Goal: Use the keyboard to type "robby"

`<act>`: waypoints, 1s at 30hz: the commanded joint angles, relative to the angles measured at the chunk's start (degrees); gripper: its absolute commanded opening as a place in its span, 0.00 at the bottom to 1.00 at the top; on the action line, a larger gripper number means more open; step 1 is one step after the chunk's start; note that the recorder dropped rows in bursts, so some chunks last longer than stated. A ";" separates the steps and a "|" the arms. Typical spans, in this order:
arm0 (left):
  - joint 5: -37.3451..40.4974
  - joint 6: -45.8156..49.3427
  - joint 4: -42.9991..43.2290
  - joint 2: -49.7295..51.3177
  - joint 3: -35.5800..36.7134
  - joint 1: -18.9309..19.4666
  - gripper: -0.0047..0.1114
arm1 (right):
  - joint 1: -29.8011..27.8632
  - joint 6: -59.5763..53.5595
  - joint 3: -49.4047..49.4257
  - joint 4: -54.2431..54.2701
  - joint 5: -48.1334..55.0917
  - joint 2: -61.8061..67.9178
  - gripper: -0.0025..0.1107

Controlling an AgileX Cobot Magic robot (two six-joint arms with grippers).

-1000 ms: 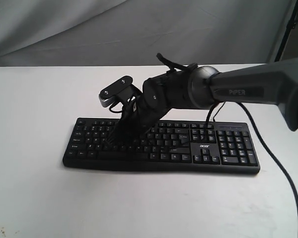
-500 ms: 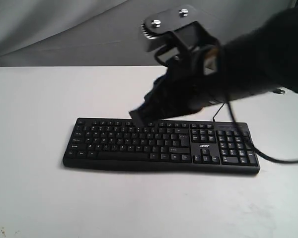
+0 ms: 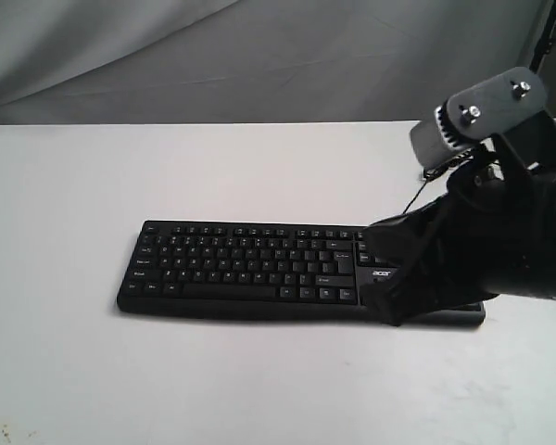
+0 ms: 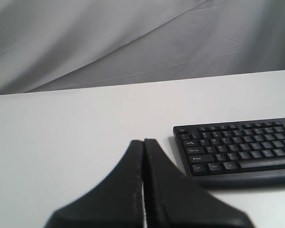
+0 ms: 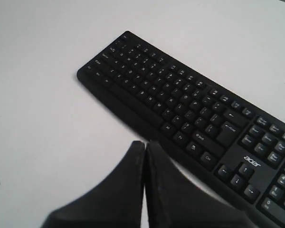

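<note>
Right wrist view, matte wedge-shaped right pincer (image 5: 144, 143) pressed together, left pincer (image 4: 143, 141) likewise, flat plastic keyboard (image 5: 180, 104)

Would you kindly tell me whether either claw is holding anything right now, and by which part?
Nothing is held: the left claw and the right claw are each shut on nothing, and the keyboard lies on the table.
</note>
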 commanded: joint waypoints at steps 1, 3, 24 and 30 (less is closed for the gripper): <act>-0.42 -0.16 0.27 -0.20 0.25 -0.36 0.04 | -2.74 0.45 1.65 -1.00 -0.84 -7.20 0.02; -0.42 -0.16 0.27 -0.20 0.25 -0.36 0.04 | -4.91 0.45 5.09 -1.00 -0.84 -13.14 0.02; -0.42 -0.16 0.27 -0.20 0.25 -0.36 0.04 | -38.12 -1.69 27.21 10.64 -3.87 -44.74 0.02; -0.42 -0.16 0.27 -0.20 0.25 -0.36 0.04 | -38.12 -1.69 30.17 12.04 -10.15 -39.11 0.02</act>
